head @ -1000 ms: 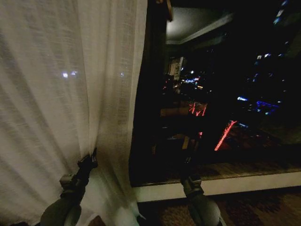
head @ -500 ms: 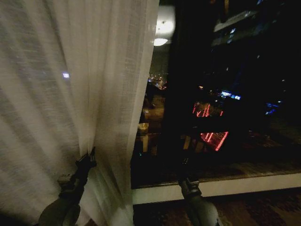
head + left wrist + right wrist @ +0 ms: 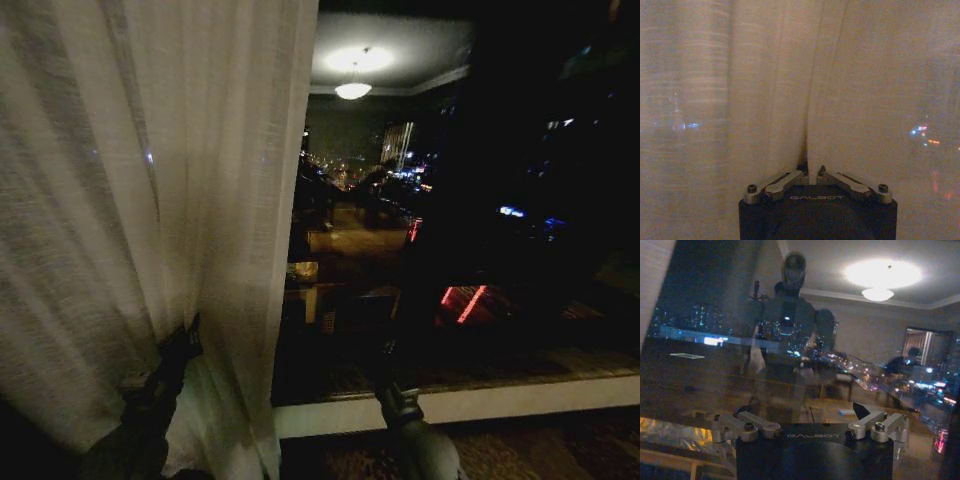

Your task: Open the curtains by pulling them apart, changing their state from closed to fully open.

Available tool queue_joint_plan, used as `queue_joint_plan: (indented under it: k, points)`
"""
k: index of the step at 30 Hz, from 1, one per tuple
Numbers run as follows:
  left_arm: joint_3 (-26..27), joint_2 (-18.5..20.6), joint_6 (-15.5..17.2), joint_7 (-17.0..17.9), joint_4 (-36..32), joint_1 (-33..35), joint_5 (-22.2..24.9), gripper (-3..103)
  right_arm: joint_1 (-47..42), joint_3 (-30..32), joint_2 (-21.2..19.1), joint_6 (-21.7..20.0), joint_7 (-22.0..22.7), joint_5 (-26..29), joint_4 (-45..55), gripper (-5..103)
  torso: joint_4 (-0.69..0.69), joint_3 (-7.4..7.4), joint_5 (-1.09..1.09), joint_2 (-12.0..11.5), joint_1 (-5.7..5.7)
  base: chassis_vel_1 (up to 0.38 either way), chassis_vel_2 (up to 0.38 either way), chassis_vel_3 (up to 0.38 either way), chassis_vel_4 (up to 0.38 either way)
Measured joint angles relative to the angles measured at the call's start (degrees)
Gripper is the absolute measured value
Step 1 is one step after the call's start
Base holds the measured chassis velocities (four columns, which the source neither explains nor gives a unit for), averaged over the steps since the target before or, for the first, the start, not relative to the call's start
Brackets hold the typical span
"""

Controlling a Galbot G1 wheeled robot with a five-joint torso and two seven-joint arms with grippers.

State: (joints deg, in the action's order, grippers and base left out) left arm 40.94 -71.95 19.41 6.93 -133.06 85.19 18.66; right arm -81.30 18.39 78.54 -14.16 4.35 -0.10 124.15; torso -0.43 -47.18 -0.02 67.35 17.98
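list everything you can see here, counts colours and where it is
sheer curtain: one panel, cream-white and pleated, hanging on the left half of the head view, bunched at its lower part
window glass: one dark pane right of the curtain, night city lights beyond, room reflected in it
ceiling lamp reflection: one, glowing white, high in the glass
window sill: one, pale, running along the bottom of the glass
floor: dark patterned strip below the sill
left hand: one, black with silver fingers, pinched shut on a fold of the curtain
right hand: one, black with silver fingers, open, held low in front of the glass
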Motion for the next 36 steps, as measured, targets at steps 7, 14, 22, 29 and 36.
queue_joint_plan:
  k: [7, 14, 22, 29, 36]
  points:
    - [0.9, -0.5, -0.6, 1.7, -0.8, 0.8, 0.2, 0, -0.2, -0.5, -0.5, -0.1, -0.1, -0.1, -0.6, 100, -0.04, -0.01, 0.11, 0.0, 0.0, -0.012, 0.003, 0.01, 0.002]
    - [6.3, -0.5, -0.6, 4.7, 0.3, 0.7, 1.0, 0, 0.0, -1.0, -1.0, -0.1, -0.5, -0.2, -1.6, 100, -0.01, -0.01, 0.02, 0.0, 0.0, -0.019, -0.014, 0.014, 0.014]
    - [16.9, 0.7, -2.2, 6.3, 4.6, 0.7, 4.4, 0, 0.7, -2.4, -0.9, 0.0, -0.7, -0.2, -2.7, 100, -0.01, -0.01, 0.03, 0.0, 0.0, 0.0, 0.0, 0.0, 0.0]
    - [27.0, 2.0, -3.0, 10.3, 9.9, 0.7, 7.3, 0, 0.9, -3.5, -1.0, 0.2, -1.0, -0.2, -3.2, 100, -0.01, -0.01, 0.04, 0.0, 0.0, 0.0, 0.0, 0.0, 0.0]
    - [33.1, 3.2, -1.0, 17.6, 13.3, 0.0, 7.4, 0, 1.1, -3.1, -1.7, 0.4, -1.6, -0.1, -3.6, 100, 0.0, 0.0, 0.03, 0.0, 0.0, 0.0, 0.0, 0.0, 0.0]
